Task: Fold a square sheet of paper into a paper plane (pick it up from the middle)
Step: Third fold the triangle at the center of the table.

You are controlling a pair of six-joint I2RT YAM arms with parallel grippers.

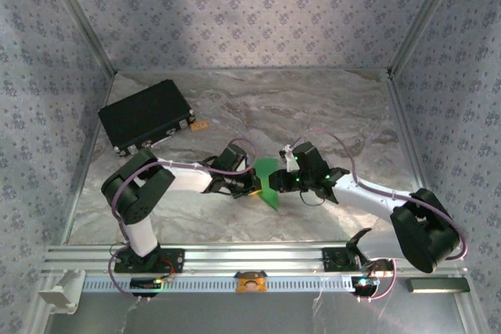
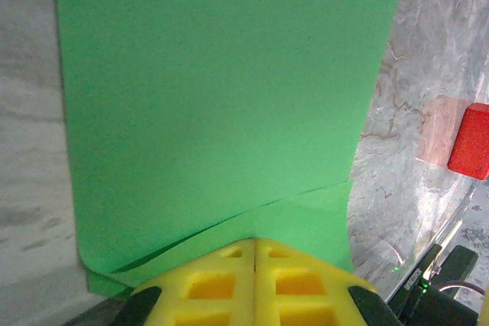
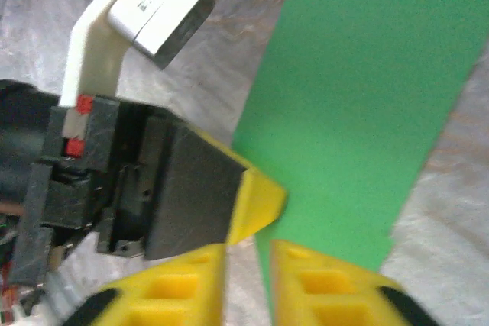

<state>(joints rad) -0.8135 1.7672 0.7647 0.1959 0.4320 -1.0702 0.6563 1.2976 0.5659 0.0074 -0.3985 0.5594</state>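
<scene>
Square sheet of paper (image 1: 270,179): bright green, plain, unmarked. Lies low centre of the top view, between the two claw heads, on the marbled grey bench (image 1: 329,107).
Sheet, outline: oblong rather than square in both wrist views. A long slanted strip in the right wrist view, upper right to lower centre.
Sheet, surface: smooth and matte. In the left wrist view a layer edge slants across the lower part, rising to the right, with a thin shadow under it. A lower layer peeks out at the bottom left corner.
Sheet, top view: upper part bright, lower point darker green.
Left claw (image 2: 254,246): yellow fingers pressed together, no gap. The tips meet the sheet face-on at its near edge, bottom centre of the left wrist view. Nothing is pinched between them.
Right claw (image 3: 248,248): yellow fingers slightly parted, grey bench showing in the slit. The sheet's lower edge runs behind the right-hand finger. No grip to be seen.
Red block (image 2: 470,141): right edge of the left wrist view, on the bench, apart from the sheet.
Black case (image 1: 147,115): upper left of the top view, well apart from the sheet.
</scene>
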